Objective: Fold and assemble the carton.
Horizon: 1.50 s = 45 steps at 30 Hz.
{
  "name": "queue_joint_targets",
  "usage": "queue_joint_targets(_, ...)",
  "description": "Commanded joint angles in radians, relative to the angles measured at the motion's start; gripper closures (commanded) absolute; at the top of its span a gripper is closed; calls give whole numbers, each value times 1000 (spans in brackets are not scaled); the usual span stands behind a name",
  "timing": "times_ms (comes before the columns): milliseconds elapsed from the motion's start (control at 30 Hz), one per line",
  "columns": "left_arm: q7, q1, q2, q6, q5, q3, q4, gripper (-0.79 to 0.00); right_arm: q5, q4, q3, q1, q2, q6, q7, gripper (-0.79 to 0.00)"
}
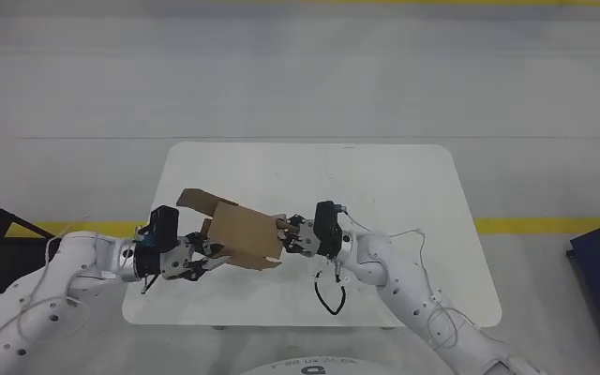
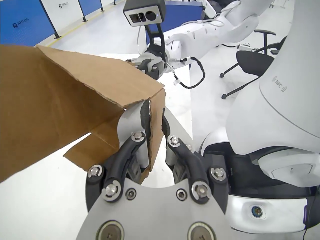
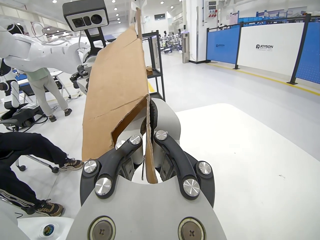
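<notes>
A brown cardboard carton (image 1: 246,234), partly unfolded with loose flaps, hangs just above the white table (image 1: 394,187), held between both arms. My left gripper (image 1: 208,253) is at its left end. In the left wrist view that gripper (image 2: 156,118) is closing on an edge flap of the carton (image 2: 62,88). My right gripper (image 1: 284,234) holds the opposite end. In the right wrist view it (image 3: 149,116) is shut on a thin flap of the carton (image 3: 117,81), which stands upright in front of it. The inside of the carton is hidden.
A black cable (image 1: 328,295) loops down from the right arm over the table's front part. Bare table surface (image 3: 250,151) lies to the right and behind the carton. The table's front edge is close under both arms.
</notes>
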Motion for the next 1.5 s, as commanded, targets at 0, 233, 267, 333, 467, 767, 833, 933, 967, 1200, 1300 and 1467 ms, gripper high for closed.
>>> queue_joint_targets(0, -33, -9, 4, 0, -16, 9, -2, -114, -1, -1, 0, 0, 0, 4, 4, 0)
queue_joint_targets(233, -115, -46, 12, 0, -80, 51, 2, -117, -9, -5, 3, -6, 2, 6, 6, 0)
queue_joint_targets(267, -127, -51, 13, 0, -85, 59, 1, -114, -11, -6, 4, -7, 2, 6, 7, 0)
queue_joint_targets(333, -153, -62, 16, 0, -93, 71, 1, -3, -14, -8, 4, -10, 3, 6, 8, 0)
queue_joint_targets(467, -159, -82, 20, 0, -107, 79, -10, 0, -20, -12, 3, -14, 3, 3, 8, 0)
queue_joint_targets(767, -32, -59, 35, 0, -67, 48, -8, 0, -34, -16, -7, -16, 3, 14, 20, 0)
queue_joint_targets(833, -10, -55, 38, 0, -60, 45, -3, 0, -32, -16, -7, -15, 3, 14, 20, -99)
queue_joint_targets(933, 15, -53, 40, 0, -54, 45, 4, 0, -30, -17, -5, -16, 4, 6, 13, -517)
queue_joint_targets(967, 25, -53, 40, 0, -56, 45, 11, 0, -30, -18, -3, -18, 5, 1, 9, -696)
queue_joint_targets(1200, 195, -42, 36, 0, -81, 31, 79, 0, -10, -30, 51, -47, 24, -122, -51, -693)
queue_joint_targets(1300, 302, -28, 38, 0, -74, 40, 101, 0, 29, -31, 96, -61, 35, -195, -86, -646)
queue_joint_targets(1467, 485, -15, 52, 0, -4, 87, 119, 0, 198, 4, 146, -46, 46, -236, -102, -662)
